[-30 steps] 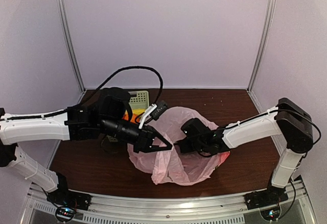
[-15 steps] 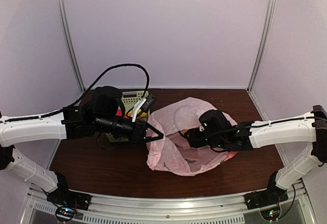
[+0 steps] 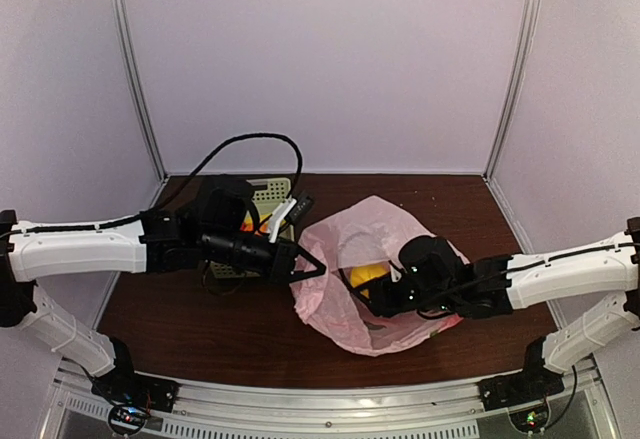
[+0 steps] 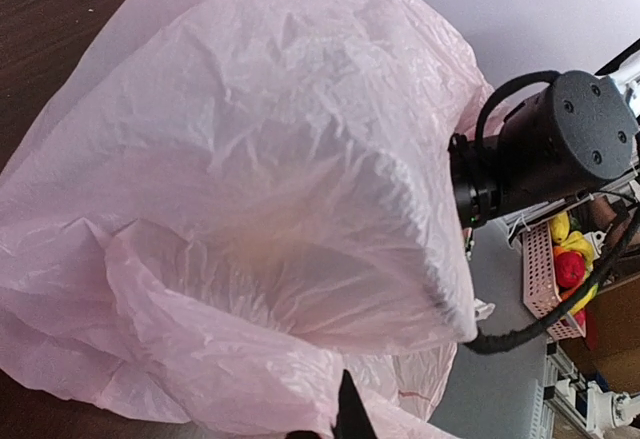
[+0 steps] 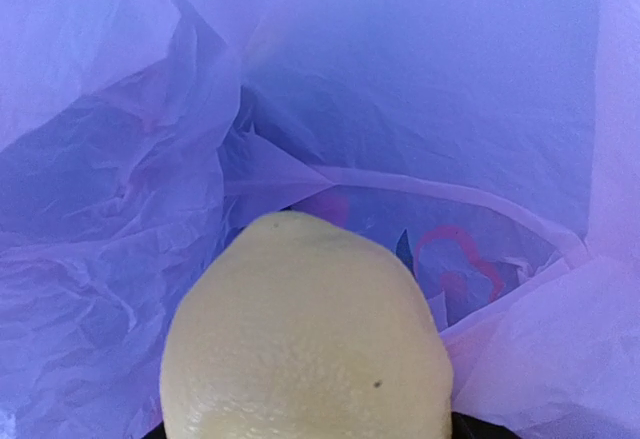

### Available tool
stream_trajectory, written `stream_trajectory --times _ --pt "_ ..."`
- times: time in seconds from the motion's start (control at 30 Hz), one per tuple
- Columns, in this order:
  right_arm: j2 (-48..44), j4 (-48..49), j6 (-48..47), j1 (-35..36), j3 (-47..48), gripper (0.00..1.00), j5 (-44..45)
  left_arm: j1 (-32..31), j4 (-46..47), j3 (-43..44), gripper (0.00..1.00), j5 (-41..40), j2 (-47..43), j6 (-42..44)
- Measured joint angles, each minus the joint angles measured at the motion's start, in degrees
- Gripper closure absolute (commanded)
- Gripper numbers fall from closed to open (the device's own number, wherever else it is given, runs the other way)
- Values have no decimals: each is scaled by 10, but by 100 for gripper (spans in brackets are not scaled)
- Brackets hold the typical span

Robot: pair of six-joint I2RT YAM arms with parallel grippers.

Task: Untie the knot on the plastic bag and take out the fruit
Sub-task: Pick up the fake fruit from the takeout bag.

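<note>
Plastic bag, one, shows one yellow fruit inside, one basket nearby.

On the table the plastic bag holds a fruit, with the basket at its left.

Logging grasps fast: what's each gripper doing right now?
Left gripper: closed on the plastic bag edge.
Right gripper: closed on a yellow fruit.

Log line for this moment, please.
left fingers: pinch bag rim, lifted | right fingers: inside bag, on lemon | basket: holds fruit
</note>
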Motion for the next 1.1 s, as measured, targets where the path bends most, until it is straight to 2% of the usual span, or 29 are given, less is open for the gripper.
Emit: stream_trajectory --times 0.2,0.53,0.7,0.83,1.1 --pt "4 0 -3 45 3 46 -19 0 7 0 100 -5 1 -4" --pt "90 -31 -14 110 55 46 -20 5 21 0 100 -22 0 -8" --pt "95 -40 -15 134 70 46 -20 24 24 -18 100 -38 -21 -8" --pt "71 -38 -15 141 69 46 -20 33 25 -37 100 -48 -33 -8" --pt "-43 12 -10 141 44 45 -39 37 25 -58 100 -68 -32 -16"
